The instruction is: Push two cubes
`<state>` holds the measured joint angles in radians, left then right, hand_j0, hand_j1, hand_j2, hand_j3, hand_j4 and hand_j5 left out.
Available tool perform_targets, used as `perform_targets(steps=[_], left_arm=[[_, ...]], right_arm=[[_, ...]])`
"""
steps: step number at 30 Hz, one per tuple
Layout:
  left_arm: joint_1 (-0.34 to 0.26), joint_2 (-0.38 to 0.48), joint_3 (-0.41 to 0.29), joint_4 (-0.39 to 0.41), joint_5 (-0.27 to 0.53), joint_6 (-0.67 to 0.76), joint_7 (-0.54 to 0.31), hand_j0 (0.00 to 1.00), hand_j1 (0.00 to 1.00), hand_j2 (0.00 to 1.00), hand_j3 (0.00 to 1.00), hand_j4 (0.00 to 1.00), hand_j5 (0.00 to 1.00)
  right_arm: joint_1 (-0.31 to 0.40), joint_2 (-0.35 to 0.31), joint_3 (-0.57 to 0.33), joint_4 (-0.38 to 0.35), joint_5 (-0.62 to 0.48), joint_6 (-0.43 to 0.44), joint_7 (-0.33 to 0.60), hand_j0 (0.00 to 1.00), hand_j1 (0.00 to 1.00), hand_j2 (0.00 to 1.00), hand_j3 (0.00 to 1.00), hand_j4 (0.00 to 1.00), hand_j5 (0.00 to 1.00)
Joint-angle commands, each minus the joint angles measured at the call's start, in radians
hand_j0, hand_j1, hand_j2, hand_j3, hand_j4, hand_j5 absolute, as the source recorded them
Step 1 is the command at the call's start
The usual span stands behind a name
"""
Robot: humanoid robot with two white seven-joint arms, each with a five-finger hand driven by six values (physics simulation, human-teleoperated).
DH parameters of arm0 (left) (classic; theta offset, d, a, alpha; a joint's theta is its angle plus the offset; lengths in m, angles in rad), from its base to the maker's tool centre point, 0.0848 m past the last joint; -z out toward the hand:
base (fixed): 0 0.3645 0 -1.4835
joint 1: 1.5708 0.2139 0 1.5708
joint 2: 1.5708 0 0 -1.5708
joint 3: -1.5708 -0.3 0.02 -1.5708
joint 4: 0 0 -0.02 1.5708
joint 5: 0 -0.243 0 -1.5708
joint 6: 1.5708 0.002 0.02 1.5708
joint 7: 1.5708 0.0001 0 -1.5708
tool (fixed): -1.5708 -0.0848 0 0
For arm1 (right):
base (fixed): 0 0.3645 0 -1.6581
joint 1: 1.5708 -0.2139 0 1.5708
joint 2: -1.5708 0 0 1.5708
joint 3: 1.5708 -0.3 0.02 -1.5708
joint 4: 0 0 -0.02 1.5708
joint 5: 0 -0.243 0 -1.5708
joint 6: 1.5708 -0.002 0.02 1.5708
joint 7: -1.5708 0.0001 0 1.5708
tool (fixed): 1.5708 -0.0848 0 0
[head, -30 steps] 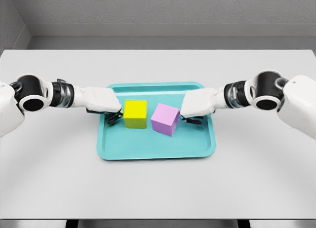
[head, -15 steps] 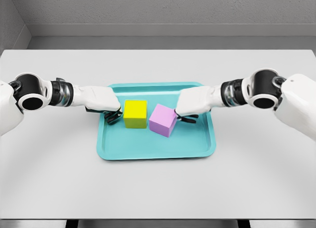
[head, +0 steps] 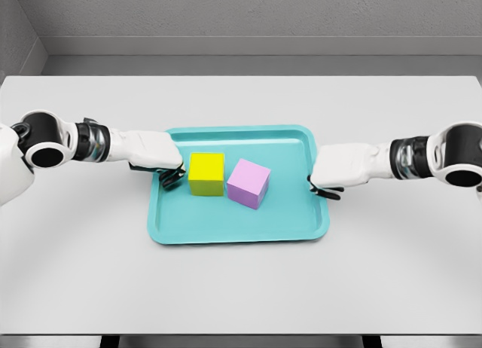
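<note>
A yellow cube (head: 206,173) and a purple cube (head: 249,183) sit side by side on a teal tray (head: 241,227), with a narrow gap between them. My left hand (head: 169,175) is at the tray's left rim, its curled fingers just left of the yellow cube. My right hand (head: 325,187) hovers at the tray's right rim, well apart from the purple cube, with its fingers curled under the palm and holding nothing.
The tray lies in the middle of a white table (head: 241,288). A grey wall runs behind the table's far edge.
My right hand has pulled back to the right, from touching the purple cube to the tray's right rim. The purple cube shifted slightly left toward the yellow one. The left hand stayed put.
</note>
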<state>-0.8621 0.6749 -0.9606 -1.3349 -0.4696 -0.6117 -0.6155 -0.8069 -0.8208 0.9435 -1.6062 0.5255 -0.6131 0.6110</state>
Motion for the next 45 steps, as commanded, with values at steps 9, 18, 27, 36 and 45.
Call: perform_targets(steps=[9, 18, 27, 36, 45], left_arm=[[-0.015, 0.077, 0.011, -0.004, 0.046, 0.001, 0.005, 0.15, 0.15, 0.15, 0.15, 0.15, 0.15], [-0.015, 0.117, 0.011, -0.035, 0.082, 0.001, 0.005, 0.15, 0.15, 0.15, 0.15, 0.15, 0.15], [-0.015, 0.117, 0.011, -0.036, 0.082, 0.001, 0.005, 0.15, 0.15, 0.15, 0.15, 0.15, 0.15], [-0.015, 0.117, 0.009, -0.038, 0.082, 0.001, 0.005, 0.15, 0.15, 0.15, 0.15, 0.15, 0.15], [-0.015, 0.117, 0.008, -0.043, 0.082, 0.001, 0.005, 0.15, 0.15, 0.15, 0.15, 0.15, 0.15]], right_arm=[[-0.012, 0.124, 0.034, 0.1, -0.002, 0.002, 0.0, 0.0, 0.0, 0.0, 0.0, 0.0, 0.0], [-0.028, 0.192, 0.072, 0.157, 0.005, 0.002, 0.0, 0.0, 0.0, 0.0, 0.0, 0.0, 0.0], [-0.043, 0.23, 0.077, 0.207, 0.004, 0.002, 0.0, 0.0, 0.0, 0.0, 0.0, 0.0, 0.0], [-0.058, 0.261, 0.078, 0.233, 0.005, 0.002, 0.0, 0.0, 0.0, 0.0, 0.0, 0.0, 0.0], [-0.087, 0.308, 0.078, 0.281, 0.005, 0.002, 0.0, 0.0, 0.0, 0.0, 0.0, 0.0, 0.0]])
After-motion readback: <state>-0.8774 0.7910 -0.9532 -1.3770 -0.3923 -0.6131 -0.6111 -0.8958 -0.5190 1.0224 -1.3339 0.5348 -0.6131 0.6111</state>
